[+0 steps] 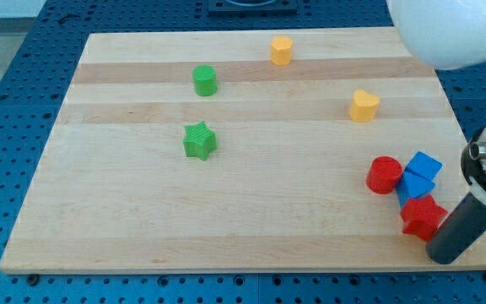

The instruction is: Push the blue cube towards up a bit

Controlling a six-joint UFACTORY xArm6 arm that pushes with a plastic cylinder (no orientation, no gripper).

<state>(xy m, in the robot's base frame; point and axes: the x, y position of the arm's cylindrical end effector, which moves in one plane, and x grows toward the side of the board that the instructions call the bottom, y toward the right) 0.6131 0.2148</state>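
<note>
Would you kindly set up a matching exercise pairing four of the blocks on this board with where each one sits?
Blocks:
1. green star
2. yellow heart
3. blue cube
4. red cylinder

Places:
A. just left of the blue cube
B. below the green cylinder
C. in the cluster nearest my tip, at the view's right
D. alone, above the cluster

Pairs: 1-B, 2-D, 3-C, 4-A

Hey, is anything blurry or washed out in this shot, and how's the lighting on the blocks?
In the camera view, a white out-of-focus blob blots the top right corner; the light is soft and even, shadows short and faint. The blue cube and green star look sharp; my tip is dark but clear, at the view's bottom right beside the red blocks.
</note>
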